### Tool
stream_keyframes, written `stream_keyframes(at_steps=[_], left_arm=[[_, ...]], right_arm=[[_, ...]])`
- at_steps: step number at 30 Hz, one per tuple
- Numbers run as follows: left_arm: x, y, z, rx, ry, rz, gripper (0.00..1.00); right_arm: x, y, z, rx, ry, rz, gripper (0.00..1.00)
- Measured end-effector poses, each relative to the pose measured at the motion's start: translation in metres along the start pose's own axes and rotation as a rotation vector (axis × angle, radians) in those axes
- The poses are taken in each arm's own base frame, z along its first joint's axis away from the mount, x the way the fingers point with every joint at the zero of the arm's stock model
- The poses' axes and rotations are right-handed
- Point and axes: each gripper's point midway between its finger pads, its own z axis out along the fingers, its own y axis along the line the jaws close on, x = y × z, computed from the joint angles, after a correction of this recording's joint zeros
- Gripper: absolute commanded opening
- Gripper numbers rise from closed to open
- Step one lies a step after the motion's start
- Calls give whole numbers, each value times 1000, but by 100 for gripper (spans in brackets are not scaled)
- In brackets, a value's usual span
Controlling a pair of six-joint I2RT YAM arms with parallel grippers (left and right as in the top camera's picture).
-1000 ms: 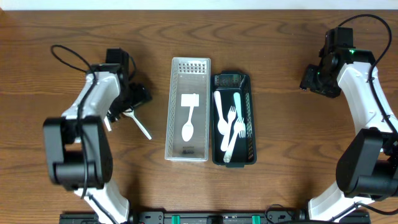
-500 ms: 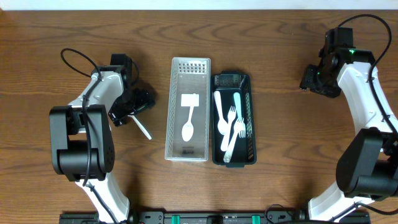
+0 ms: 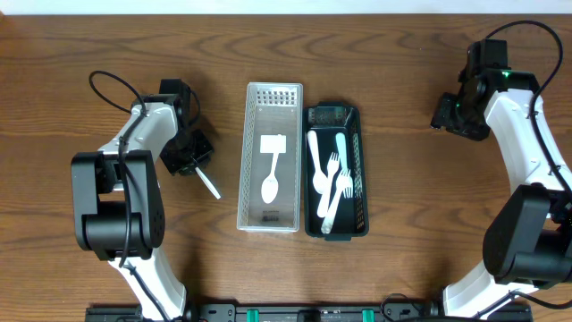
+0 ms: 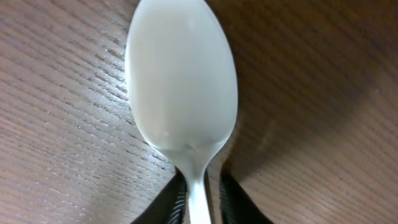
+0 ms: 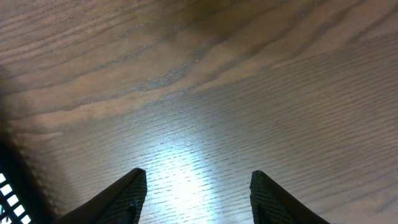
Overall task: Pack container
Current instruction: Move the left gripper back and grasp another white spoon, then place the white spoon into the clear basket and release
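Spoon pickup: the left fingers [image 4: 173, 202] pinch the spoon [image 4: 180, 81] at its neck, seemingly flat on the surface [image 3: 107, 259], for lifting toward the white tray [image 3: 243, 161]. The right fingers [image 5: 121, 196] stand apart, empty, keeping clear.

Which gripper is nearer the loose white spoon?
Left. The left gripper pinches the white spoon by its handle; the right gripper sits open far beyond the black tray.

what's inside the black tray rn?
The black tray holds a heap of pale plastic cutlery. At least two forks show on top. The pieces overlap, so the exact count and anything lying beneath them are covered.
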Motion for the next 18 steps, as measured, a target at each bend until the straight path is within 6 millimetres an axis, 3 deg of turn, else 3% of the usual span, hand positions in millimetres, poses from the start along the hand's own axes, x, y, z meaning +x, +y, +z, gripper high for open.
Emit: stream_keyframes(at_steps=[2, 13, 16, 18], left_arm=[[0, 0, 0, 0, 1, 2, 6], [9, 4, -3, -21, 39, 45, 6], [13, 0, -15, -25, 44, 94, 6], [12, -14, -37, -2, -2, 146, 6]], right_arm=[[0, 0, 0, 0, 0, 0, 57], [1, 0, 0, 1, 3, 0, 56], [1, 0, 0, 1, 3, 0, 57], [1, 0, 0, 1, 2, 0, 57]])
